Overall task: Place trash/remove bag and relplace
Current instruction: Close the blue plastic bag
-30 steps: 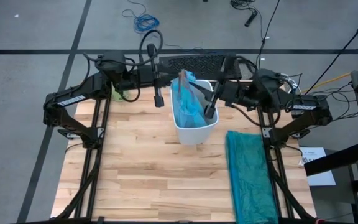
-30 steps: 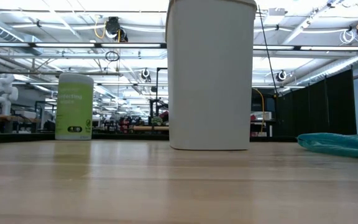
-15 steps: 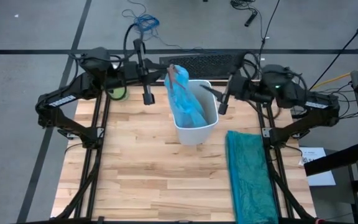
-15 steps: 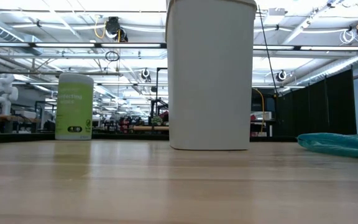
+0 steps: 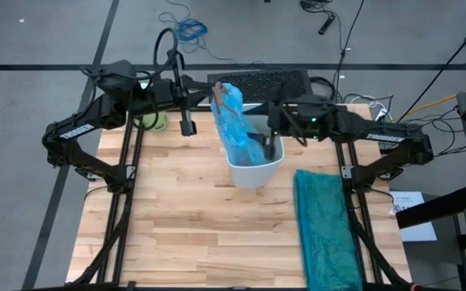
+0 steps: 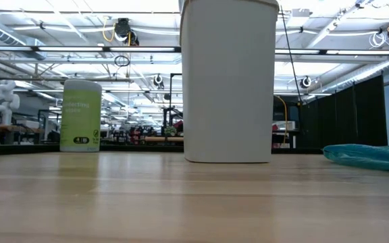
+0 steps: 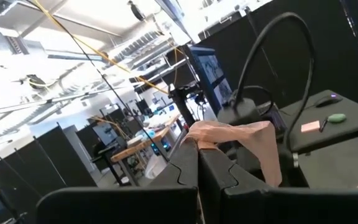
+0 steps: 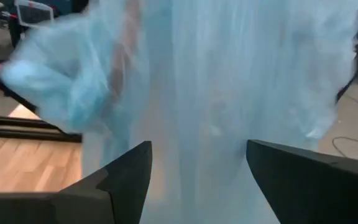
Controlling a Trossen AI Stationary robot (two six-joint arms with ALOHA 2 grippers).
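The light-blue bag [image 5: 237, 129] rises out of the white wastebasket [image 5: 257, 171] on the far middle of the table, and its lower part is still inside. My left gripper [image 5: 219, 94] is shut on the bag's top, high above the basket's far-left rim. My right gripper [image 5: 267, 145] is open at the basket's mouth, beside the bag. In the right wrist view the bag [image 8: 216, 93] fills the space just ahead of its spread fingers [image 8: 126, 180]; I cannot tell whether they touch it. No trash shows. My left gripper pinches the bag's gathered top [image 7: 229, 134] between its two shut fingers [image 7: 185, 168]; there it looks pinkish-tan. The fingers come about level from the table's left. The bag hangs below them, drawn into a long slanted column down into the wastebasket.
A green bottle [image 5: 154, 121] stands at the far left of the table. A teal-green bag [image 5: 326, 226] lies flat along the right side. The low view shows the wastebasket [image 6: 229, 81], the green bottle [image 6: 80, 115] and the teal-green bag [image 6: 370, 156], no gripper. Bare wood lies near and left.
My left gripper has drawn the bag's top toward the table's far left, stretching the bag farther out of the wastebasket. My right gripper pulled back to the right, then tipped down and sank to the basket's mouth beside the bag, fingers now spread wider.
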